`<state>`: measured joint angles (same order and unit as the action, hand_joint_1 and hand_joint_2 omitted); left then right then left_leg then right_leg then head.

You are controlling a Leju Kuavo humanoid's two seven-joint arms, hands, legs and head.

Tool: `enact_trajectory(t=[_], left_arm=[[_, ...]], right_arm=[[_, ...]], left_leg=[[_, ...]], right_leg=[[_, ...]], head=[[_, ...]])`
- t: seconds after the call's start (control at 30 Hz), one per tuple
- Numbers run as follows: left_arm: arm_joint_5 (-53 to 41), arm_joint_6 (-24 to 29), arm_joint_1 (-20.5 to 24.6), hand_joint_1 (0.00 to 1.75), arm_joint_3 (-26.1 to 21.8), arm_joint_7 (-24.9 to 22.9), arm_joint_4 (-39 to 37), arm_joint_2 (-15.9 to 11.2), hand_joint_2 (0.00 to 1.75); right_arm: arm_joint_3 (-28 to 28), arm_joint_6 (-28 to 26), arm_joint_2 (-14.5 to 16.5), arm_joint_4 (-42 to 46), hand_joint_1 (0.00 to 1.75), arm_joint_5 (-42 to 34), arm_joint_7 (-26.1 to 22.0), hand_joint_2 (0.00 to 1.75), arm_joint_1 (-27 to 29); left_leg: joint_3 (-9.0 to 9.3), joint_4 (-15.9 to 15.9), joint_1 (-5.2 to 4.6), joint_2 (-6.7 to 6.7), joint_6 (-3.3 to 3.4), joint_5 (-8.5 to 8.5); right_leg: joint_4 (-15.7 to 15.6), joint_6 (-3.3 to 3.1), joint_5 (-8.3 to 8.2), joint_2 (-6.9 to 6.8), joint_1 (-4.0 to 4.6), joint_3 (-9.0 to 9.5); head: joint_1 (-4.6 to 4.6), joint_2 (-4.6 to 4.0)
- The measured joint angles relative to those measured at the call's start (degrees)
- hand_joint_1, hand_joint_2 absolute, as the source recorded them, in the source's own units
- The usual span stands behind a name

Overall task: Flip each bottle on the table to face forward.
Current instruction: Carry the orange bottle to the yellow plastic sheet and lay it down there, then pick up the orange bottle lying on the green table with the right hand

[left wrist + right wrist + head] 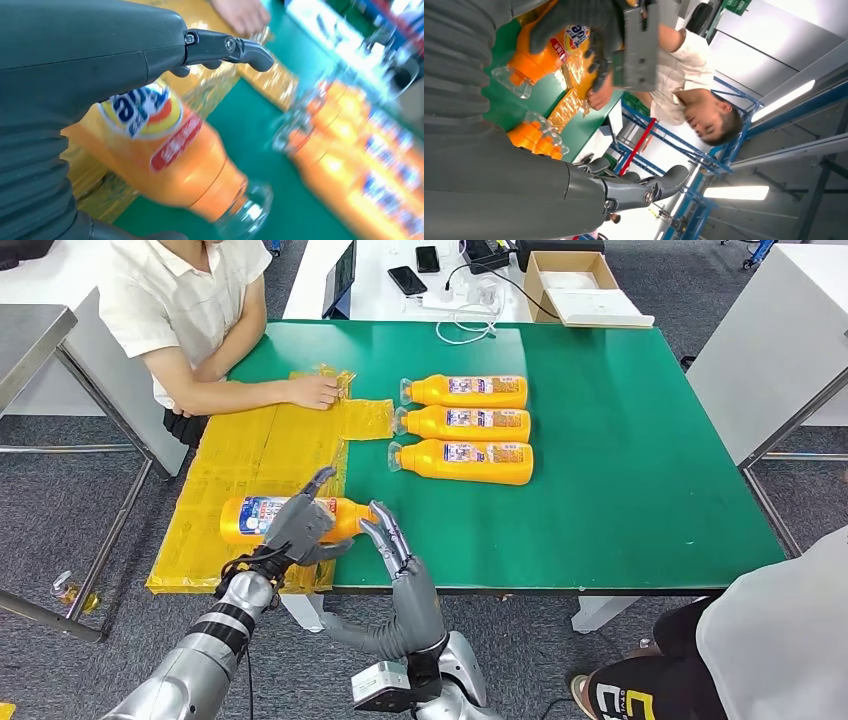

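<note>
- Three bottles lie side by side at table centre, labels up: judged already done.
- Fourth bottle, at seven o'clock on yellow sheet, lies below open left hand.
- Right hand hovers beside its neck, fingers spread, holding nothing.

Green table bearing three orange bottles lying side by side in a row near its middle. Left of the row, yellow plastic sheet overhangs the table's left edge; a fourth orange bottle lies on it, near the front edge.
</note>
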<state>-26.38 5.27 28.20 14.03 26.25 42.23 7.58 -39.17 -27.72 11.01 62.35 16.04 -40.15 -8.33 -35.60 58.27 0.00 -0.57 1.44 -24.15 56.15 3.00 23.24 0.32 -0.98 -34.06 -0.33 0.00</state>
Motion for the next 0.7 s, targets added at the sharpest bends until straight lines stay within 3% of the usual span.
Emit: enact_trajectory(t=[0.2,0.4,0.7], left_arm=[[14.34,0.33,-6.91,0.0,-1.61,0.48,13.37,-0.08,1.75],[34.84,-3.22,-14.56,0.0,-4.04,-2.65,27.24,0.13,1.75],[37.57,-3.37,-22.3,0.0,-4.69,-2.86,37.43,0.08,1.75]], right_arm=[[-1.63,-3.85,-1.08,4.1,0.0,-0.12,-0.02,1.75,0.74],[-0.81,-6.92,-3.02,11.87,0.0,4.38,-0.02,1.75,4.13],[9.57,-7.36,-3.87,16.63,0.0,9.16,-0.01,1.75,9.12]], left_leg=[[-0.12,0.0,0.0,0.0,-0.01,-0.01],[-0.16,0.0,0.0,0.02,-0.02,-0.05],[-0.18,0.0,-0.01,0.0,0.0,-0.05]], right_leg=[[-0.01,-0.01,0.01,0.0,0.0,-0.15],[-0.03,-0.02,0.03,0.01,0.0,-0.21],[-0.04,-0.01,0.04,0.0,0.0,-0.21]], head=[[0.0,0.0],[-0.01,0.0],[0.01,0.0]])
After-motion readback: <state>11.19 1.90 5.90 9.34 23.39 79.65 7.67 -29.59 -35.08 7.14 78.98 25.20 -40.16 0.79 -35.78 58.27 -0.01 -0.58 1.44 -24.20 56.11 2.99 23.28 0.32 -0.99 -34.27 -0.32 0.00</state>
